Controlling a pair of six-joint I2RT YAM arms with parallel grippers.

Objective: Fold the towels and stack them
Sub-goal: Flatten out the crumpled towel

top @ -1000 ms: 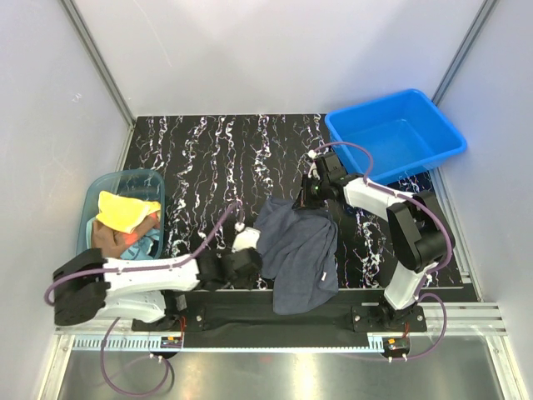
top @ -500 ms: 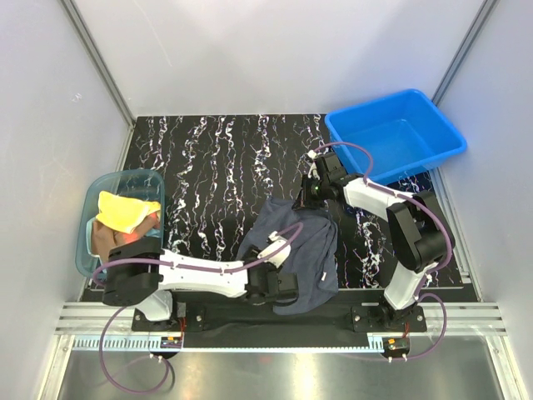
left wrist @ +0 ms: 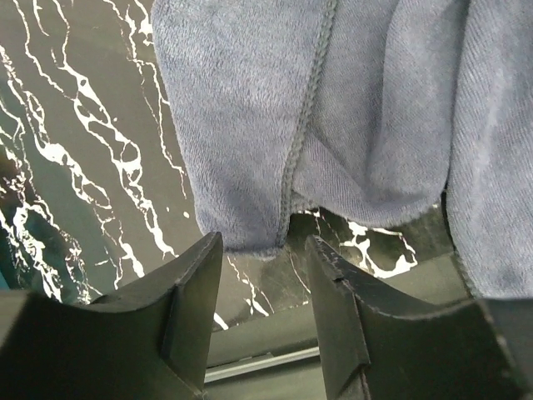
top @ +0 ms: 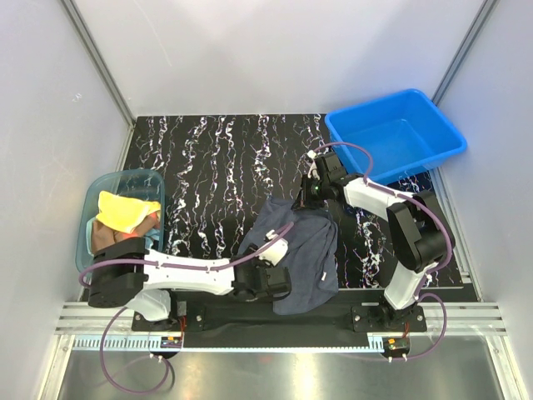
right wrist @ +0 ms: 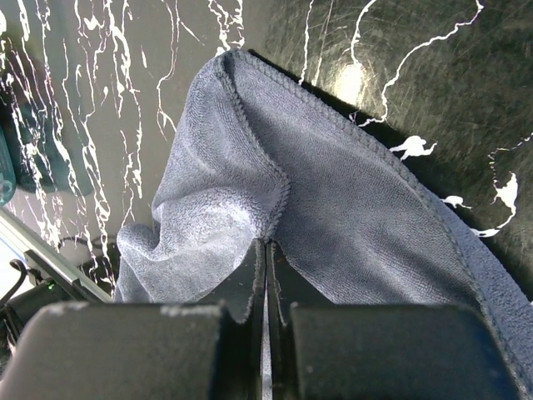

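Observation:
A dark slate-blue towel (top: 300,246) lies rumpled on the black marbled table, near the front middle. My right gripper (top: 313,194) is shut on its far hem (right wrist: 268,233), and the cloth spreads away from the fingertips in the right wrist view. My left gripper (top: 268,280) is low at the towel's near-left corner. In the left wrist view its fingers (left wrist: 200,267) stand open, with the towel's corner (left wrist: 250,237) just beyond the tips and nothing between the jaws. A pale yellow towel (top: 125,210) tops other cloths in the translucent teal tub (top: 90,204) at the left.
A rigid blue plastic bin (top: 396,133) stands at the back right, just behind the right arm. White walls with metal rails close the table on three sides. The left arm stretches along the front edge, over the black base rail (top: 250,317).
My left gripper has stayed by the towel's near-left corner, turning and rising slightly. The towel's left edge has been pushed outward. The right gripper has not moved.

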